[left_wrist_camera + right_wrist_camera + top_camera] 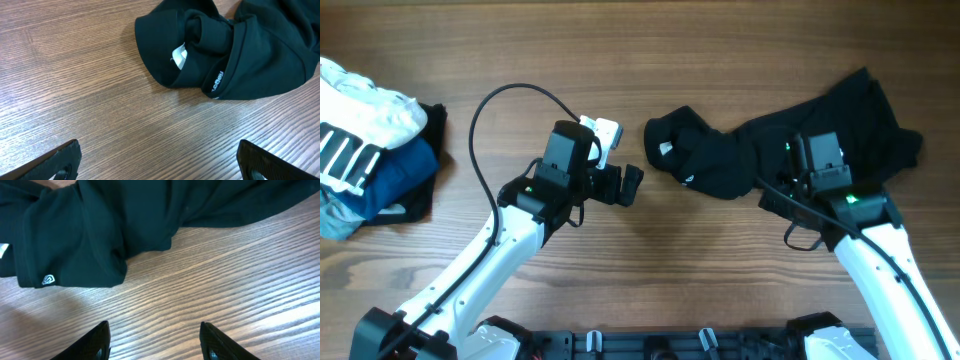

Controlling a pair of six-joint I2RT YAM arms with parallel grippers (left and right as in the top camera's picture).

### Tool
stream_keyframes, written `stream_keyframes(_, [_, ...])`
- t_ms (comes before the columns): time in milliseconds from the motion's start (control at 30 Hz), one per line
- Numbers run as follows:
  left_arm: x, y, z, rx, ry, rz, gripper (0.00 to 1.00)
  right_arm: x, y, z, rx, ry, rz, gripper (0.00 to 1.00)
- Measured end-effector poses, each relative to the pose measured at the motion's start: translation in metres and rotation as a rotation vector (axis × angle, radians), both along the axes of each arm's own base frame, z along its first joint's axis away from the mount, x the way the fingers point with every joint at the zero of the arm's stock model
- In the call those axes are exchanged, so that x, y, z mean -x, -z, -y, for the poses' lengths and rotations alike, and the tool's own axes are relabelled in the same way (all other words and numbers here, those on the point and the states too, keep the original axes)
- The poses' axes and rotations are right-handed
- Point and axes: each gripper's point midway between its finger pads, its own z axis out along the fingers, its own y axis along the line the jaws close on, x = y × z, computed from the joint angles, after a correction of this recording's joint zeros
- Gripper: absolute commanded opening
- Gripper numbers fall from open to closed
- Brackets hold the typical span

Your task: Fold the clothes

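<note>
The black T-shirt (790, 140) lies crumpled on the wooden table at the upper right, with a white tag showing at its left end. In the left wrist view the shirt (255, 55) shows white lettering along a hem. In the right wrist view the shirt (90, 230) has a small white logo. My left gripper (628, 186) is open and empty over bare wood, just left of the shirt; its fingers (157, 146) are wide apart. My right gripper (800, 165) is open and empty at the shirt's near edge, its fingers (154, 325) over bare wood.
A pile of other clothes sits at the far left edge: a white garment with black stripes (355, 125) on a blue folded garment (395, 175). The left arm's black cable (495, 100) loops above the table.
</note>
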Motion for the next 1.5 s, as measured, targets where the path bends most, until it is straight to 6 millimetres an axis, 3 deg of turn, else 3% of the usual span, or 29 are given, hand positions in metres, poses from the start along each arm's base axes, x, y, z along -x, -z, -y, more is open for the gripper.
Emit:
stream_keyframes(333, [0.000, 0.000, 0.000, 0.000, 0.000, 0.000, 1.00, 0.013, -0.009, 0.003, -0.002, 0.000, 0.010, 0.58])
stream_keyframes(900, [0.000, 0.000, 0.000, 0.000, 0.000, 0.000, 1.00, 0.012, -0.010, 0.002, -0.004, 0.000, 0.017, 0.59])
stream_keyframes(967, [-0.001, -0.001, 0.001, 0.004, 0.000, 0.008, 0.96, 0.011, -0.010, 0.002, -0.004, 0.000, 0.018, 0.59])
stream_keyframes(1267, [-0.031, -0.038, 0.032, 0.107, 0.040, 0.212, 0.88, -0.009, -0.019, -0.002, -0.024, 0.000, 0.110, 0.62])
stream_keyframes(1333, [-0.033, -0.035, 0.040, 0.108, 0.052, 0.218, 0.85, -0.013, -0.021, -0.003, -0.028, 0.000, 0.127, 0.61])
stream_keyframes(1500, [-0.039, 0.001, 0.076, 0.106, 0.114, 0.209, 0.67, -0.014, -0.022, -0.003, -0.029, 0.000, 0.132, 0.62])
